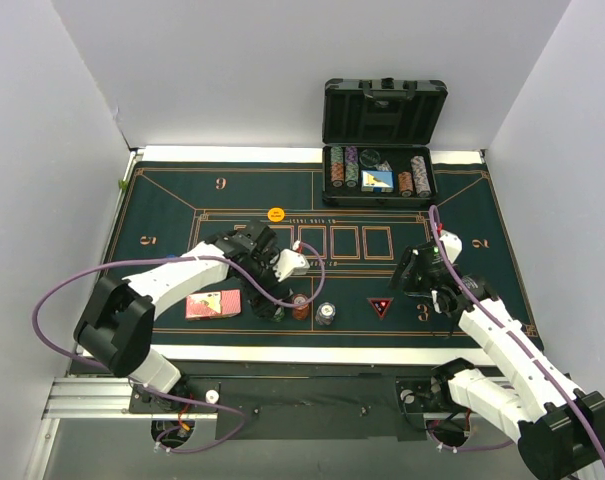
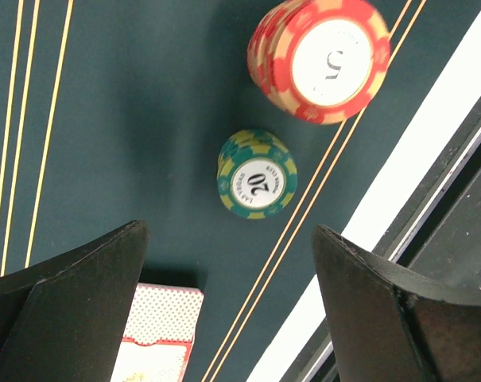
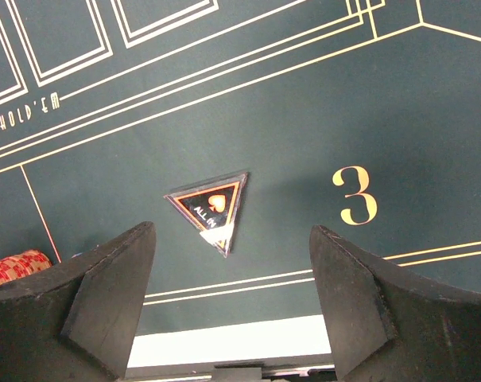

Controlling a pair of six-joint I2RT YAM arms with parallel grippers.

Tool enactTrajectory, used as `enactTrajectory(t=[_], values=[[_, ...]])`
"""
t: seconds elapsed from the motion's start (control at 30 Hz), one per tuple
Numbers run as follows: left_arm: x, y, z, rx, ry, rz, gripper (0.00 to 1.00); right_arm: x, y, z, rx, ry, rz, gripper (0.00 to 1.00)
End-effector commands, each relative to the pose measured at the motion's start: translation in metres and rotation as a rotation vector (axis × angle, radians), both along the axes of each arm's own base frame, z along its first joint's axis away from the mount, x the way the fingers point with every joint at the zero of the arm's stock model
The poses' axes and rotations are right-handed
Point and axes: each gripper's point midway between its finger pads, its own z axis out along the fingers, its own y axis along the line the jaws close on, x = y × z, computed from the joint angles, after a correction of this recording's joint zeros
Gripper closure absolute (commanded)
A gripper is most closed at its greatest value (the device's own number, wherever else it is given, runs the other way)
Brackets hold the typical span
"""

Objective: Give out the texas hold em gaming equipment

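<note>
Three small stacks of stripe-edged poker chips stand in a row near the front of the dark green felt mat (image 1: 162, 215) on the desk: a green stack (image 2: 257, 177), a red stack (image 2: 323, 60) and a grey stack (image 1: 325, 314). My left claw (image 2: 228, 239) hangs released near the green stack, gripping nothing, and the pink-red-backed card pack (image 2: 159, 330) lies by its left finger. My right claw (image 3: 232, 239) is likewise released, above the triangular all-in marker (image 3: 211, 208). Only the overhead view shows me the grey stack, the orange button disc (image 1: 275, 214) and the open black plastic case (image 1: 382, 115), which holds more chips at the far edge.
</note>
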Motion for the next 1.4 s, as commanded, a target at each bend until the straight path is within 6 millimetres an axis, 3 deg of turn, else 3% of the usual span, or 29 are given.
enactTrajectory(t=[0.0,0.67,1.1,1.23,1.27,1.37], values=[[0.005,-0.025,0.002,-0.075,-0.022,-0.040,0.05,0.001,-0.004,0.012,-0.007,-0.015,-0.013,0.27],[-0.001,-0.034,-0.027,-0.051,0.002,-0.048,0.05,0.004,-0.006,0.011,-0.027,-0.002,-0.017,0.26],[-0.006,-0.030,-0.036,-0.031,-0.001,-0.042,0.21,0.003,-0.007,0.009,-0.024,-0.001,-0.023,0.27],[-0.003,-0.032,-0.034,-0.035,-0.021,-0.039,0.33,0.003,-0.007,0.010,-0.022,-0.004,-0.026,0.27],[-0.002,-0.031,-0.033,-0.036,-0.025,-0.037,0.40,0.002,-0.007,0.009,-0.022,-0.001,-0.027,0.27],[0.000,-0.031,-0.031,-0.035,-0.032,-0.036,0.45,0.002,-0.006,0.009,-0.017,-0.003,-0.024,0.27]])
